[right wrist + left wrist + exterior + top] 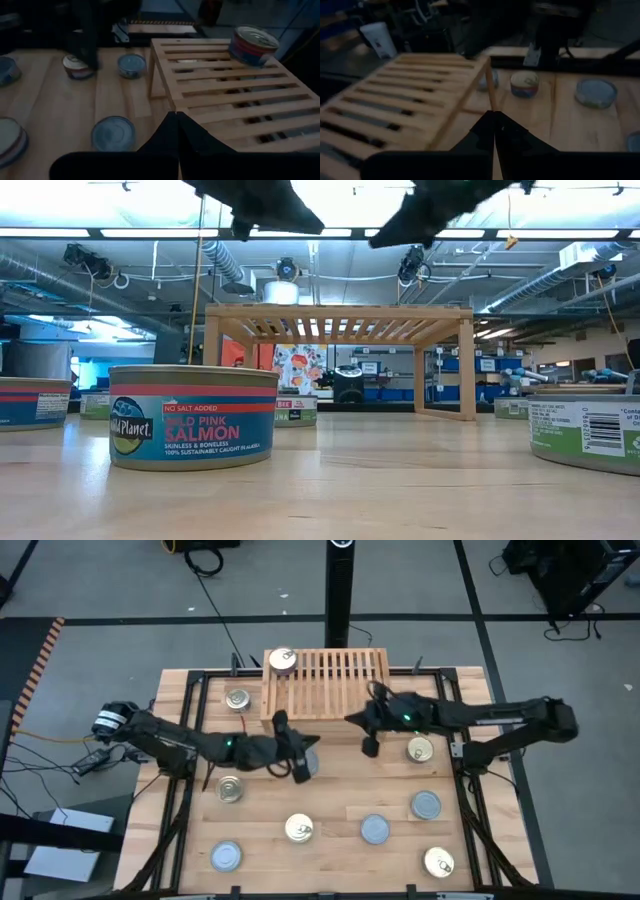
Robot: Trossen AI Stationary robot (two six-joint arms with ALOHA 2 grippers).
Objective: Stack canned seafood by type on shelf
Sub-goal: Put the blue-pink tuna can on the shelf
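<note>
Tins lie scattered across the table [340,815]; one tin [282,661] sits on the shelf's [335,680] far left corner. My left gripper [303,766] and right gripper [369,746] hover near its front, both pressed together, empty.

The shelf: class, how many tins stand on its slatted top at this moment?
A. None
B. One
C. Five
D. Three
B: a single tin sits at one corner of the shelf, while the other tins lie on the table around it.
</note>
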